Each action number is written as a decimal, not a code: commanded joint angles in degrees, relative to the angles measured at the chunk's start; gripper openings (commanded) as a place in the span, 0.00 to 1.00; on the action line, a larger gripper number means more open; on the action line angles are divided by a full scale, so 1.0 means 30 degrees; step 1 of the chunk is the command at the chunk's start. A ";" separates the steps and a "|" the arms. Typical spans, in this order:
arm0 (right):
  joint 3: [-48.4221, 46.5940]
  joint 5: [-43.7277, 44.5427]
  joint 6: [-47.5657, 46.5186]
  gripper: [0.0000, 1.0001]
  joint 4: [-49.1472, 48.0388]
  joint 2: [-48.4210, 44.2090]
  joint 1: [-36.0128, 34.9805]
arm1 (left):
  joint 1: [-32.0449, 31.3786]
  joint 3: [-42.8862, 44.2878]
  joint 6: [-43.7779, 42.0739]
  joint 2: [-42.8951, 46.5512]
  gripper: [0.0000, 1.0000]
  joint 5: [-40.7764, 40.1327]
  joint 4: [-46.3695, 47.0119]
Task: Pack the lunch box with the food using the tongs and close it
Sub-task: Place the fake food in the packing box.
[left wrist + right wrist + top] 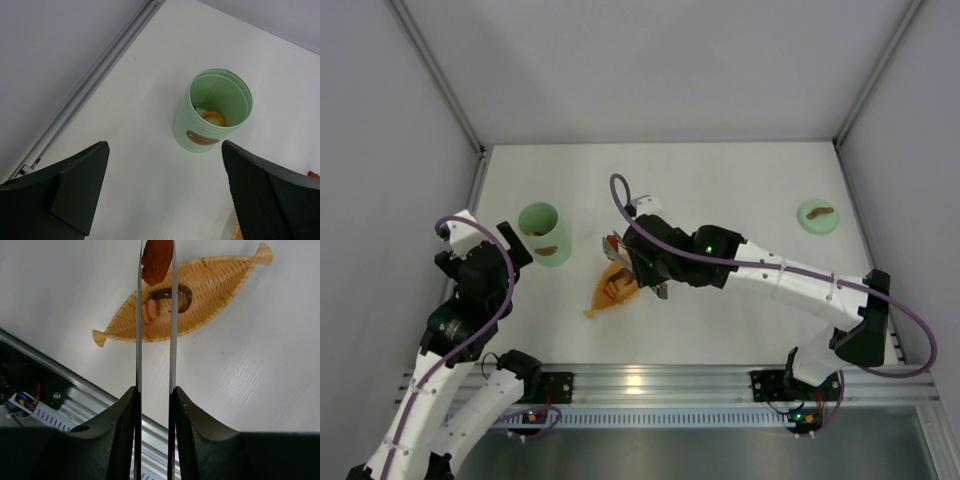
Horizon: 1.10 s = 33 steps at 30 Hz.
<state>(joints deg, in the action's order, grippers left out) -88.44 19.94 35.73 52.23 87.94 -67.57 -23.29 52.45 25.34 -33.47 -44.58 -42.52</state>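
Tongs, squeezed by right fingers, pinch orange food near tray; left fingers spread.

Nothing readable is showing in any view. The brown mark on the lunch box is looking like a label, but no lettering is resolving on it. Circuit board at the near edge is coming through too small to read.

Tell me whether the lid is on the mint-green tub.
No, the tub stands open, and its lid lies well apart from it on the right side of the top view.
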 commanded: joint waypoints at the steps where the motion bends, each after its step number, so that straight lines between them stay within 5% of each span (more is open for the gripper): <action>1: -0.2039 0.0706 -0.0861 0.29 -0.1411 -0.0106 0.0200 | 0.0028 -0.0138 -0.0215 0.0172 0.99 -0.0316 0.0258; 14: -0.7487 -0.0026 -0.2767 0.32 -0.4428 0.3731 0.0199 | 0.0028 -0.0167 -0.0215 0.0143 0.99 -0.0346 0.0229; 33: -0.9336 -0.1843 -0.3002 0.35 -0.8855 0.7862 0.0463 | 0.0028 -0.0167 -0.0215 0.0230 0.99 -0.0346 0.0229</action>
<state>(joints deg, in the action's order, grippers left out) -112.27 15.03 27.05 31.81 110.34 -67.20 -23.29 52.45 25.34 -33.47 -44.60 -42.52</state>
